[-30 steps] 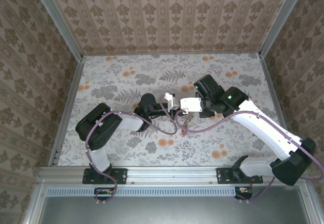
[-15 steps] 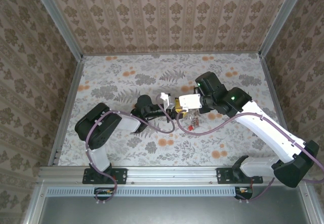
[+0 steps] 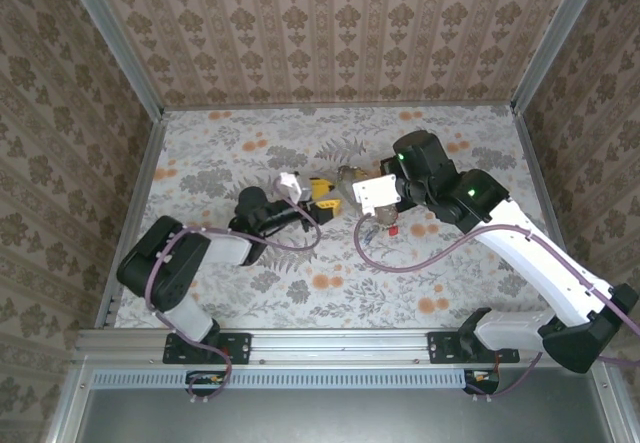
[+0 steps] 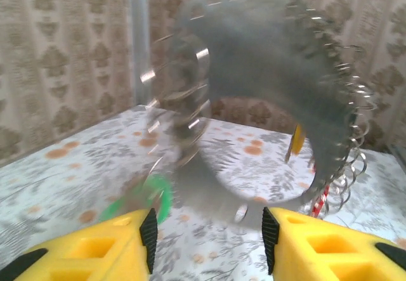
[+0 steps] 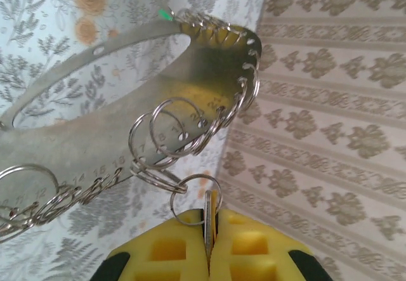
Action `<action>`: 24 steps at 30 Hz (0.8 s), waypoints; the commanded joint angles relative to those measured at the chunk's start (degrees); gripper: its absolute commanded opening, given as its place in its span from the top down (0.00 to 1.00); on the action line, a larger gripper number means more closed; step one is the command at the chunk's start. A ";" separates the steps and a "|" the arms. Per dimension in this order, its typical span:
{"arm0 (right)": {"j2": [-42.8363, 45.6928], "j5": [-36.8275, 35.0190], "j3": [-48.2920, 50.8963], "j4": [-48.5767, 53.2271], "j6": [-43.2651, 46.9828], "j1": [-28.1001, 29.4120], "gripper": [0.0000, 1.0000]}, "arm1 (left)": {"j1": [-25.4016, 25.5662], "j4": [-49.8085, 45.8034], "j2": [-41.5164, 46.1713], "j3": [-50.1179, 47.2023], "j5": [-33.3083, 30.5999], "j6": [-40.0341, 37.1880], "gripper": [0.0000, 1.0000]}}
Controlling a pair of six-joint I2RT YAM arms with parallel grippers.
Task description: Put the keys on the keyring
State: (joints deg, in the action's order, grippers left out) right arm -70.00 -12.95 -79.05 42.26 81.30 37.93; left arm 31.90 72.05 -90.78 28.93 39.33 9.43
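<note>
Over the open middle of the table (image 3: 240, 133), well apart from the walls (image 3: 350, 33), the right gripper (image 5: 209, 230) clenches the keyring (image 5: 76, 141) by a thin metal piece (image 5: 208, 221) on its ringed edge, while the left gripper (image 4: 208, 230) gapes released just beside.

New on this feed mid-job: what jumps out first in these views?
The keyring, a flat grey metal crescent fringed with wire rings, hangs in the air over the middle of the table. The right tool is shut on a thin metal piece hanging from one ring. The left tool stands open close beside the keyring.
</note>
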 commanded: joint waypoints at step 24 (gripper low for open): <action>-8.95 3.96 2.91 -7.83 -13.76 14.97 1.00 | -23.78 -89.67 38.40 9.96 -40.24 5.75 0.00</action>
State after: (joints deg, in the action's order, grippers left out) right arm -74.96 -11.55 -74.46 38.48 77.06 50.15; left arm 9.76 -3.49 -53.41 35.16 5.91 11.16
